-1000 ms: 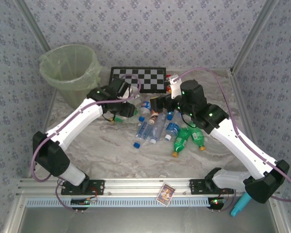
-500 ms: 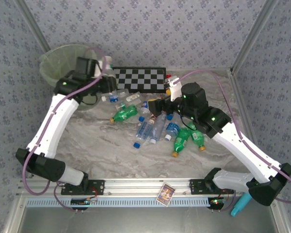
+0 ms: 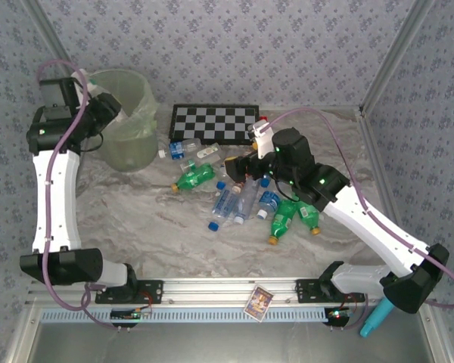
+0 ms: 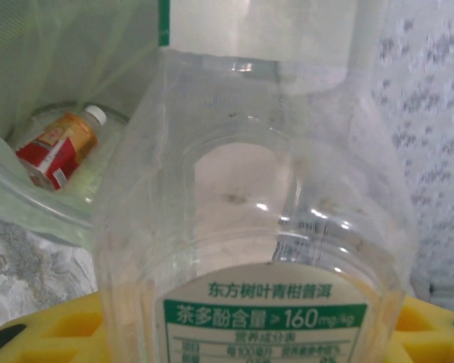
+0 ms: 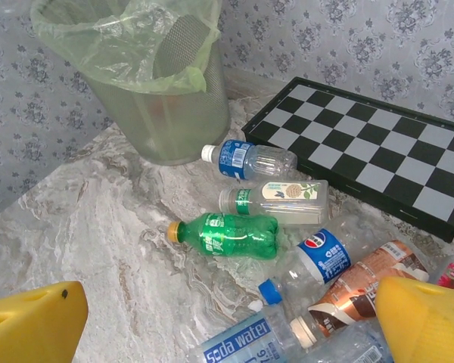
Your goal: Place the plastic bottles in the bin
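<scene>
Clear bottle (image 4: 261, 197) hangs gripped in left claw (image 3: 108, 107) above bin (image 3: 133, 148); right claw (image 5: 228, 324) gapes empty.

- Pale blue-grey wallpaper with a small floral print (image 3: 234, 53) covers the walls on three sides.
- Grey-white marbled tabletop (image 3: 151, 219), evenly and softly lit.
- Slanting silver metal corner post (image 3: 395, 54).
- Ribbed aluminium rail (image 3: 227, 288) along the near edge.
- Flat black-and-white checkerboard (image 3: 212, 125) lies at the tabletop's back.

the right claw (image 5: 227, 325) gapes wide with plastic bottles (image 5: 325, 253) strewn between and just ahead of its tips, a green bottle (image 5: 231, 233) farther ahead, the bag-lined bin (image 5: 147, 106) beyond to its left, the checkerboard (image 5: 378, 151) ahead right.
</scene>
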